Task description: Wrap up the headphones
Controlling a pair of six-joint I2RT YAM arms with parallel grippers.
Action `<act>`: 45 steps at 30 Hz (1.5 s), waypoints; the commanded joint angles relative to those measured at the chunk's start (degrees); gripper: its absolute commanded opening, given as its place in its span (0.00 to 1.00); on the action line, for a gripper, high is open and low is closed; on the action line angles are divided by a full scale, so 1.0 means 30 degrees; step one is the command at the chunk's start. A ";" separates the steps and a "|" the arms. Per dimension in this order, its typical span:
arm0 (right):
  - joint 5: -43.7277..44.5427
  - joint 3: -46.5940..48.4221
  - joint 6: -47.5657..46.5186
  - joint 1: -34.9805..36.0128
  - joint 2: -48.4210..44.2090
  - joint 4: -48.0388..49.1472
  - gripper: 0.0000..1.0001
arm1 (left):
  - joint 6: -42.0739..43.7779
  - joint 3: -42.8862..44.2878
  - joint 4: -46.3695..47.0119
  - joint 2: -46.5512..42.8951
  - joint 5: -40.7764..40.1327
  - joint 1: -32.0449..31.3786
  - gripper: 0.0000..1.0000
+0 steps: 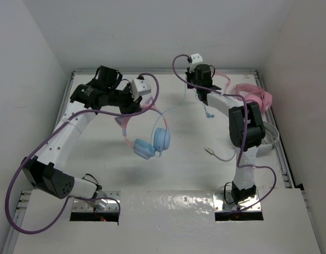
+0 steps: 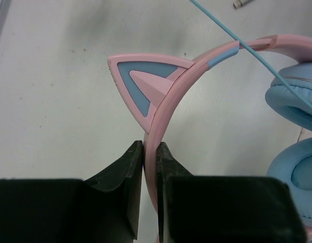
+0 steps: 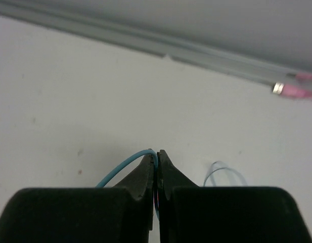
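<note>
The headphones sit mid-counter between the two arms, with the blue ear cups side by side and the pink headband running back toward the left arm. I record the left end effector clamped on that headband right at the base of a cat ear, jaws pressed to both faces. The thin blue cable leads to the right end effector, whose jaws are pinched together on it with no gap visible. I cannot tell whether the cups rest on the counter. At the right edge, beside the right arm, lie all-pink headphones and a white-grey pair.
</note>
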 commanded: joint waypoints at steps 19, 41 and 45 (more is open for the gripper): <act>-1.1610 -0.8682 0.8429 0.3372 0.1428 1.7785 0.40 | -1.1990 0.9811 0.4372 0.1725 0.0092 0.1886 0.00; -0.6956 -1.4544 -0.2664 0.3227 -0.6801 0.6880 0.68 | -1.1552 0.9871 0.4313 0.1638 -0.0260 0.2736 0.00; -0.8821 -1.4806 -0.7202 0.3401 -0.7008 0.5545 0.75 | -1.1581 0.9841 0.4401 0.1784 -0.0348 0.2735 0.00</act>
